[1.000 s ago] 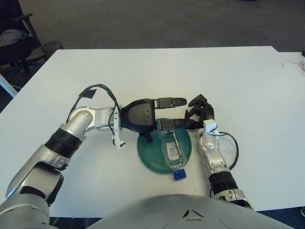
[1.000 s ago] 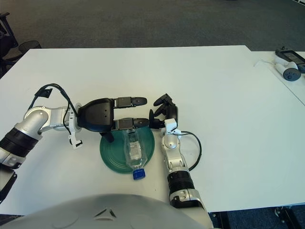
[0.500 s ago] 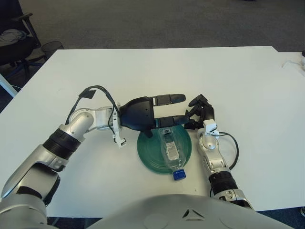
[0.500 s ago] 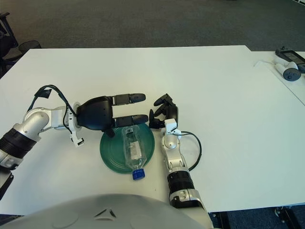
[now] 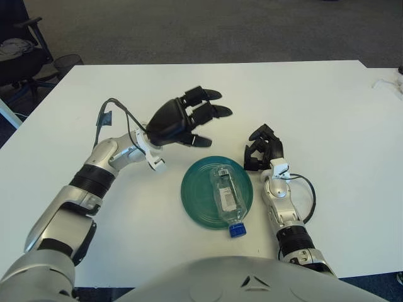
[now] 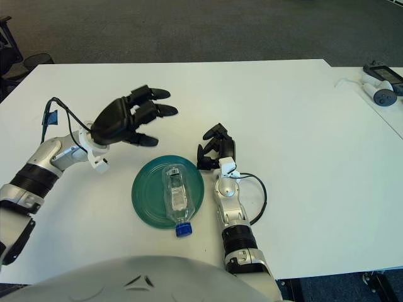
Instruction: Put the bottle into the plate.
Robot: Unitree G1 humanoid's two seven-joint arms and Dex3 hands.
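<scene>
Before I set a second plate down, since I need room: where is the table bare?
Bare: the table beyond the left robot hand, and everything right of the right robot hand. Crowded: the near middle, around the green plate holding the bottle.

Bright, even overhead light, soft faint shadows, sharp throughout.

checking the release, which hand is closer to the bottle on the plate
Right. The right hand sits just right of the plate holding the bottle. The left hand, open, is raised farther off, up and to the left.
</scene>
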